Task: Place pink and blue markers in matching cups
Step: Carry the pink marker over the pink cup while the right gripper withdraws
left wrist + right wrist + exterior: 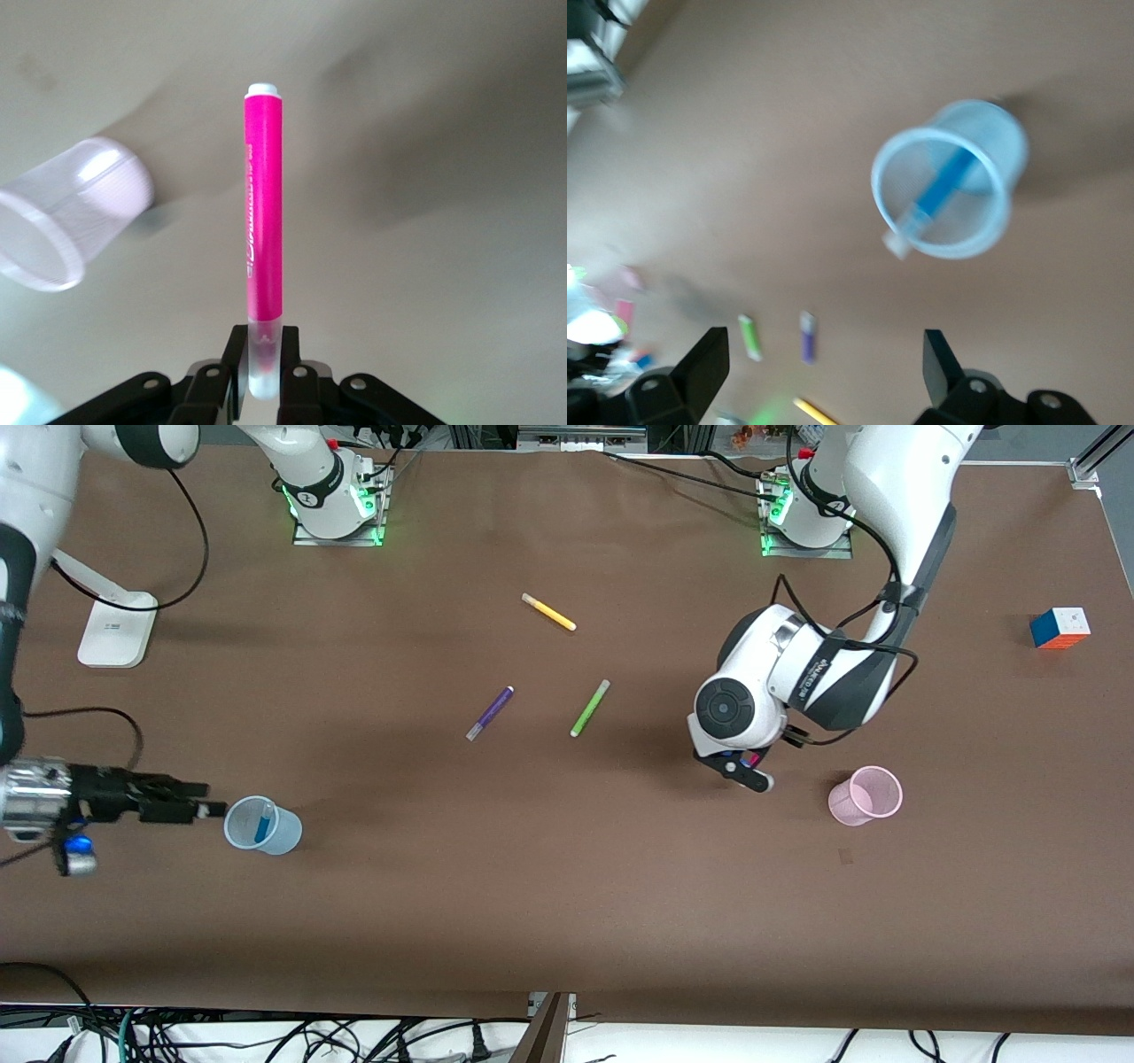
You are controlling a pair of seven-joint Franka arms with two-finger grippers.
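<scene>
Nearest the front camera stands the blue cup (262, 826), toward the right arm's end of the table, with the blue marker (263, 823) already leaning inside it, its pale cap up at the rim. The right gripper (209, 810) hangs just beside that cup, fingers spread wide and holding nothing, as the right wrist view shows. That half of the task looks finished, and this arm is moving away from the cup.

The step in hand belongs to the left arm. The left gripper (263, 367) is pinching the pink marker (263, 239) by its pale cap end, the magenta barrel pointing away from the fingers toward the table. It is over bare tabletop just beside the pink cup (866, 795), on the side toward the table's middle. The cup itself stands upright, mouth facing up. Next, I judge, the gripper must carry the marker across until its free end is above the cup's mouth, then let go.

In the front view the arm's wrist hides nearly all of the held marker. Farther from the camera, mid-table, lie the purple marker (490, 713), green marker (590, 708) and yellow marker (548, 612), untouched, and a colour cube (1060, 628) sits near the left arm's end.
</scene>
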